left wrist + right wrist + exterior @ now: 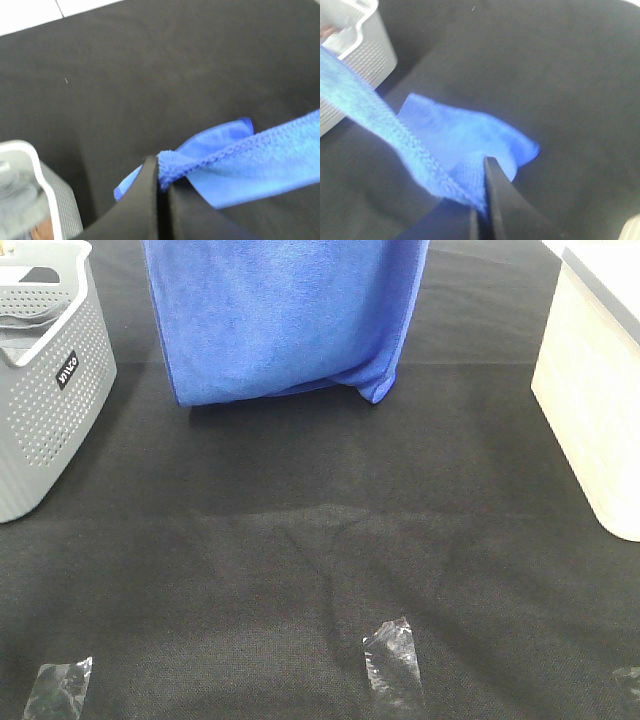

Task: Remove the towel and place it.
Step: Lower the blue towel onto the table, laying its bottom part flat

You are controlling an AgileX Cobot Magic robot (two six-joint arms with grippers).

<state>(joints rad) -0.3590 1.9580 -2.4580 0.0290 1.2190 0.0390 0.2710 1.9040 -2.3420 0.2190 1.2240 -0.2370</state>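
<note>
The royal-blue towel (280, 315) hangs spread in the air at the far middle of the table, its lower edge just above the black cloth. Neither gripper shows in the exterior high view; both are above its top edge. In the left wrist view my left gripper (162, 172) is shut on the towel's stitched edge (240, 160). In the right wrist view my right gripper (482, 200) is shut on the other end of the towel (465, 140), which stretches taut away from it.
A grey perforated basket (45, 380) stands at the left edge and also shows in both wrist views (55, 195) (362, 47). A pale wooden box (595, 390) stands at the right. Clear tape pieces (395, 660) lie on the black tablecloth (300, 560) near the front.
</note>
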